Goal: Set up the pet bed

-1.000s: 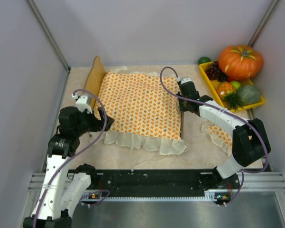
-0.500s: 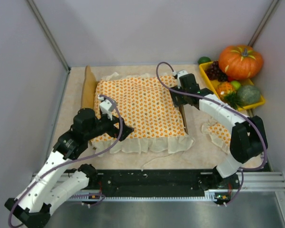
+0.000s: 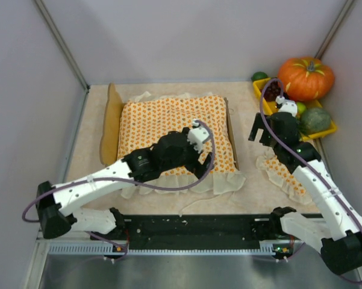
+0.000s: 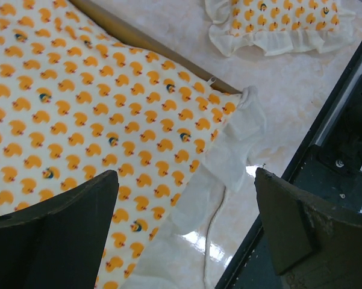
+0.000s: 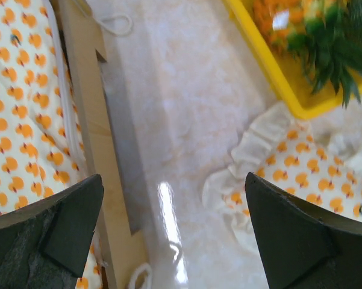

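**Pet bed: cover fitted, pillow outstanding**

**Location.** Pet bed [image 3: 110,126] sits on the desk [image 3: 253,180], left of centre in the top view. Its rounded headboard is at the left end, and its light-wood side rail shows along the right edge.

**Completed, as far as visible.** The orange-dotted bedspread [image 3: 174,120] is laid over the frame and covers the base from the headboard to the right rail. Its ruffle hangs over the near edge and spreads onto the desk. The near right corner of the ruffle looks bunched.

**Remaining, by judgement.** The small ruffled pillow [image 3: 286,174] lies on the desk to the right of the bed, apart from it. It probably has to be lifted onto the bedspread, most likely at the headboard end. The near ruffle may also need straightening.

**Hands.**
- The left hand [image 4: 185,180] is over the near right corner of the bedspread. Its fingers are spread wide and it holds nothing.
- The right hand [image 5: 173,180] is over the bare desk between the bed rail and the pillow. Its fingers are also spread wide and it holds nothing.

**Count.**
- Pet bed: one
- Bedspread: one
- Pillow: one
- Hands: two
- Yellow tray [image 3: 325,129] of produce at the far right: one
- Pumpkin [image 3: 305,77] in the tray: one
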`<state>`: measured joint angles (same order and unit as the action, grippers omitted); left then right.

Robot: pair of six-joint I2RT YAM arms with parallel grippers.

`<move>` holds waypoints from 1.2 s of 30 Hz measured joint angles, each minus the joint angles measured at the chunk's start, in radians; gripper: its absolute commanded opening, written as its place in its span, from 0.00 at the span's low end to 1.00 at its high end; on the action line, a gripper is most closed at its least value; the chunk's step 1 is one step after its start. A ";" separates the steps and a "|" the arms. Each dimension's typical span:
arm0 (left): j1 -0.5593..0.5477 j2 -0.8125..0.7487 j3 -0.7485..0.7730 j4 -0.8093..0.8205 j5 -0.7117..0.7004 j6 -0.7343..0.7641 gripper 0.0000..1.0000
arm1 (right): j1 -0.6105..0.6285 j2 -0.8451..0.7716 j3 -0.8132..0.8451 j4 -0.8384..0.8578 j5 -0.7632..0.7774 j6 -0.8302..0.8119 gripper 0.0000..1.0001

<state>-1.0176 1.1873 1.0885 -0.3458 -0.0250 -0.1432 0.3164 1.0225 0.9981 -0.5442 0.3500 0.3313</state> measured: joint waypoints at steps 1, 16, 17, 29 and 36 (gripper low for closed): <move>-0.027 0.043 0.021 0.014 -0.014 0.013 0.99 | -0.003 -0.033 -0.033 -0.016 -0.002 0.030 0.99; -0.161 0.476 0.196 0.084 -0.114 0.154 0.79 | -0.006 -0.344 -0.250 -0.159 -0.096 0.272 0.99; -0.161 0.488 0.200 0.084 -0.118 0.158 0.75 | -0.006 -0.347 -0.258 -0.161 -0.105 0.282 0.99; -0.161 0.574 0.238 0.065 -0.171 0.161 0.13 | -0.006 -0.355 -0.304 -0.175 -0.162 0.327 0.99; -0.162 0.573 0.246 0.032 -0.242 0.151 0.00 | -0.006 -0.354 -0.304 -0.175 -0.246 0.309 0.84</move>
<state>-1.1797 1.7607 1.3342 -0.3138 -0.2672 0.0078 0.3107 0.6685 0.6941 -0.7193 0.1040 0.6399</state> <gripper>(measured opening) 0.009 0.941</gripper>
